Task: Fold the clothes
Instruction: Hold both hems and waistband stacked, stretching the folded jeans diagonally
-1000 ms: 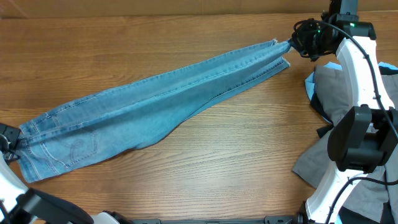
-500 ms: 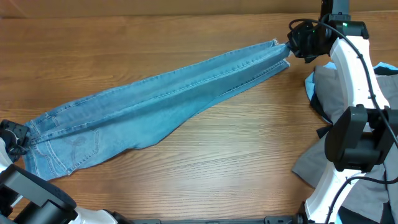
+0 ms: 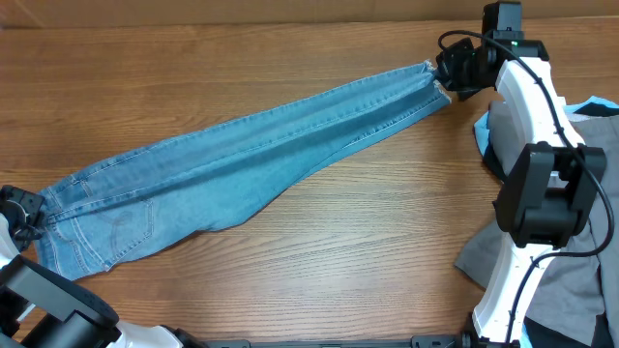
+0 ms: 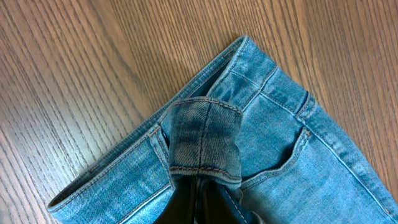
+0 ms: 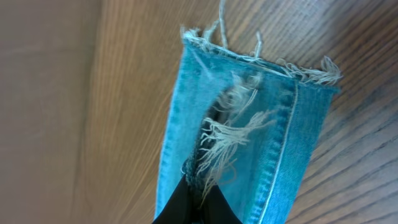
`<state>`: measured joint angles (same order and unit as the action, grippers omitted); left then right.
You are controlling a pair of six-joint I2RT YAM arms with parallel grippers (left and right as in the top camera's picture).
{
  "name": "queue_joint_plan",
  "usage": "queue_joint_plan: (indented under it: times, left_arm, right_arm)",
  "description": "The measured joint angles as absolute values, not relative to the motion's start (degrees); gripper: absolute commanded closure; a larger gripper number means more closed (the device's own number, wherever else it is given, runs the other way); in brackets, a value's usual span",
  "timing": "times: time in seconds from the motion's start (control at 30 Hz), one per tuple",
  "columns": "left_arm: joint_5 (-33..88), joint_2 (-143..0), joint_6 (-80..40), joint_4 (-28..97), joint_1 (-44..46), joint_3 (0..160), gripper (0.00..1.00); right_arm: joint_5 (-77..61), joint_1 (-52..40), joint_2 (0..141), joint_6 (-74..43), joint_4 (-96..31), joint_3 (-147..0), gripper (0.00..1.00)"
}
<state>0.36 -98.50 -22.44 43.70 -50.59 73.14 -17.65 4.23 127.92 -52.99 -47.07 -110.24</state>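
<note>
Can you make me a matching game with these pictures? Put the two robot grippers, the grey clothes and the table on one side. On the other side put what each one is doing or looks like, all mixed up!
Things
1. left gripper
2. right gripper
3. grey clothes
4. table

Descriptions
A. brown wood with grain lines
B. jaws pinching the frayed hem of the jeans
C. heaped at the right side, by the right arm
D. jaws pinching the waistband of the jeans

Pairs: 1-D, 2-B, 3-C, 4-A
</note>
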Motion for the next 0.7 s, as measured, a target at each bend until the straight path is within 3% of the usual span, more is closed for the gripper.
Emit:
queue_joint_plan:
  times: [0.2, 0.33, 0.7]
  left_arm:
    - [0.3, -98.5, -22.4, 43.7, -50.6, 73.1, 0.96]
    - [0.1, -98.5, -22.4, 43.7, -50.6, 73.1, 0.96]
    - [-0.2, -98.5, -22.4, 43.7, -50.6, 73.1, 0.96]
  right_arm:
    - [-17.8, 4.3, 127.8, -48.1, -49.3, -111.6, 0.96]
    - [-17.5, 4.5, 126.3, -46.3, -58.3, -115.1, 0.96]
    - [-13.2, 4.4, 122.1, -48.5, -66.9, -118.7, 0.96]
